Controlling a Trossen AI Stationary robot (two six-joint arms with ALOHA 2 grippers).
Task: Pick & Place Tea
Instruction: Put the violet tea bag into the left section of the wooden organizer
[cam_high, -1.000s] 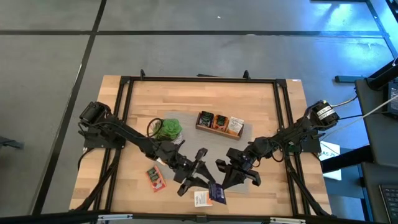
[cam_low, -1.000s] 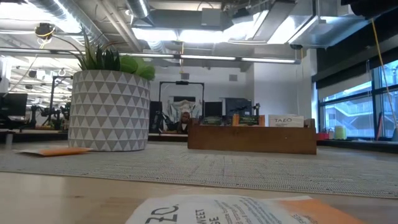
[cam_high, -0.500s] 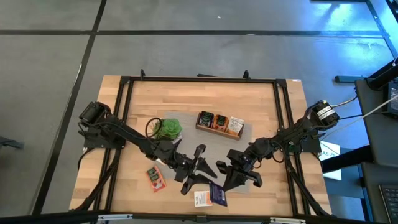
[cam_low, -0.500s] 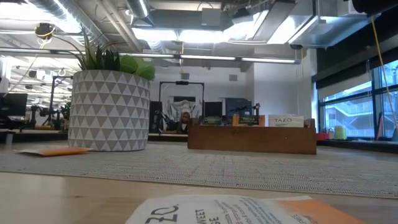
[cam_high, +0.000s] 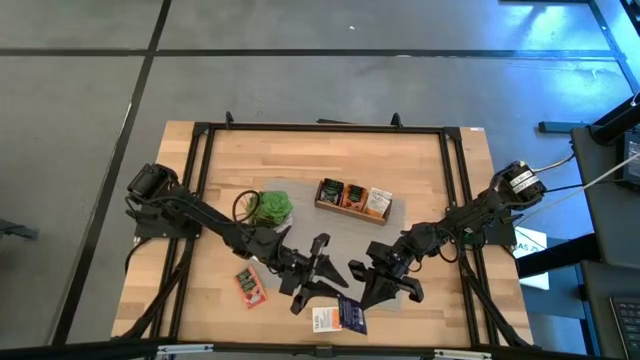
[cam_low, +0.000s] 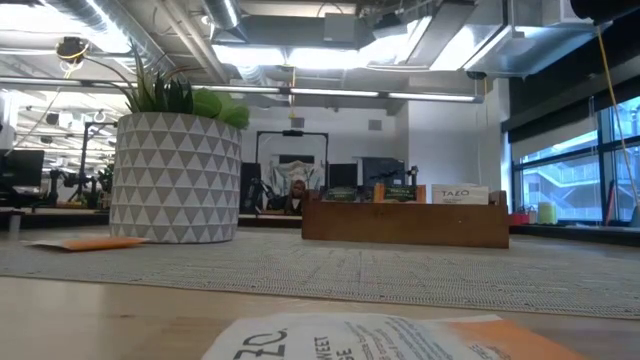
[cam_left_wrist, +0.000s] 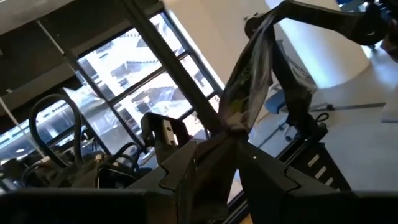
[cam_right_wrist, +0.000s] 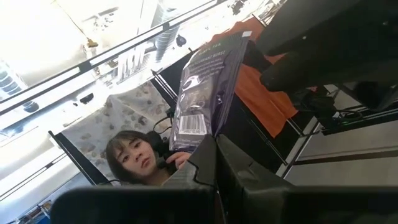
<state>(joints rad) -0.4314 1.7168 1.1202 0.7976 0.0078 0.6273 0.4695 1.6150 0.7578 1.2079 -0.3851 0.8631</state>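
Note:
One dark purple tea sachet (cam_high: 351, 313) hangs in the air over the table's near middle, between my two grippers. My left gripper (cam_left_wrist: 217, 146) is part open around one end of it. My right gripper (cam_right_wrist: 214, 146) is shut on the other end, and its view shows the sachet's barcode side (cam_right_wrist: 200, 87). A white-and-orange sachet (cam_high: 322, 320) lies flat by the near edge. An orange-red sachet (cam_high: 250, 287) lies flat at the near left. The wooden box (cam_high: 352, 212) holds more sachets. My left gripper has one end of the dark sachet (cam_left_wrist: 233, 124) between its two fingers, which slant upward. The sachet rises from them edge-on and creased toward the other arm, clear of the table. My right gripper pinches the sachet's lower edge (cam_right_wrist: 198, 140), below the barcode, between its two fingers, which also slant upward. The sachet stands up and away from the fingers, tilted, clear of the table.
A green plant in a patterned pot (cam_high: 268, 208) stands left of the box on a grey mat (cam_low: 350, 270). A black frame (cam_high: 320, 128) runs round the table. A person shows in the room behind, in the right wrist view.
My left gripper has rolled a little about its own pointing line without leaving its place. The held sachet has shifted slightly with it. My right gripper has kept still.

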